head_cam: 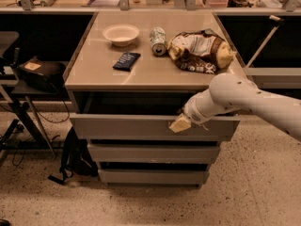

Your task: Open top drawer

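The top drawer (127, 127) is the widest grey front of three under the tan countertop. It stands pulled out toward me, with a dark gap behind its top edge. My gripper (180, 124) sits at the end of the white arm that comes in from the right. It rests on the drawer front's upper edge, right of centre. Its tan tip points down and left against the front.
On the countertop (94, 74) lie a white bowl (121, 34), a dark packet (126, 60), a tipped can (158, 41) and a crumpled chip bag (200, 51). Two shorter drawer fronts (150, 152) sit below. A black bag (75, 157) and a cart (28, 79) stand at the left.
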